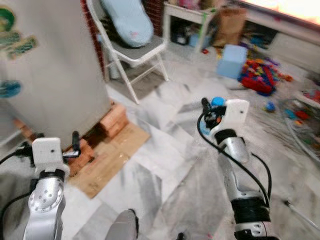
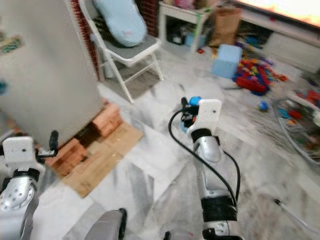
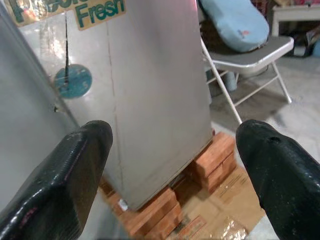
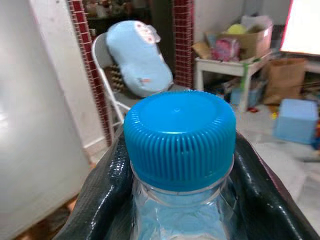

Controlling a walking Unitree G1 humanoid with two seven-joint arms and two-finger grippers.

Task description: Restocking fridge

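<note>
The grey fridge [image 1: 50,75] stands at the left on stacked bricks [image 1: 114,120], door shut. My right gripper [image 1: 212,109] is raised mid-room, shut on a clear water bottle with a blue cap [image 4: 179,135]; both black fingers [image 4: 107,185] press against the bottle's neck. The cap [image 1: 217,101] peeks out past the white wrist housing. My left gripper [image 1: 70,145] is low at the left, close to the fridge's corner, open with nothing between its fingers [image 3: 75,175]. In the left wrist view the fridge side [image 3: 150,90] and bricks [image 3: 210,160] lie straight ahead.
A flattened cardboard sheet [image 1: 112,160] lies on the marble floor before the bricks. A white folding chair [image 1: 132,50] with a light blue cushion stands right of the fridge. Toys [image 1: 260,75], a blue box [image 1: 231,61] and a low table [image 1: 187,15] clutter the far right.
</note>
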